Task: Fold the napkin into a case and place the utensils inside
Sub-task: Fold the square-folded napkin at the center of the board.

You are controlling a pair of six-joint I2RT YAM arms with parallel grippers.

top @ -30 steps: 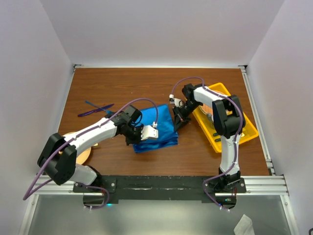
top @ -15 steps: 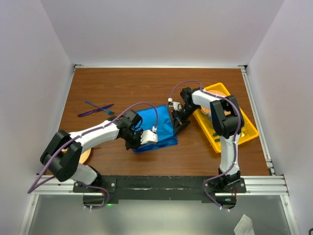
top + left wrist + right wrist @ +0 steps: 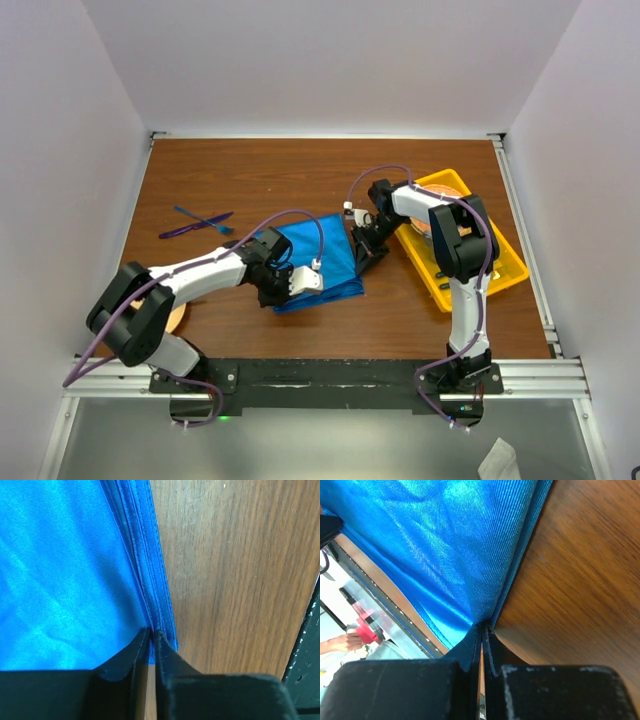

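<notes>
2 white arms (image 3: 195,272), black joints, purple cables (image 3: 290,212).

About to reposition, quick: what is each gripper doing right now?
Left gripper: closed on the napkin edge.
Right gripper: closed on the napkin corner.

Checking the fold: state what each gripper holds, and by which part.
The right gripper pinches the napkin at its right edge. The left gripper sits at the layered edge on the napkin's near left, jaws a slit apart; a grip there cannot be told.

A laboratory test cell was indicated: a wooden table (image 3: 250,170) was enclosed by plain white panels (image 3: 330,60), and an aluminium rail (image 3: 540,375) was mounted along its near edge.
</notes>
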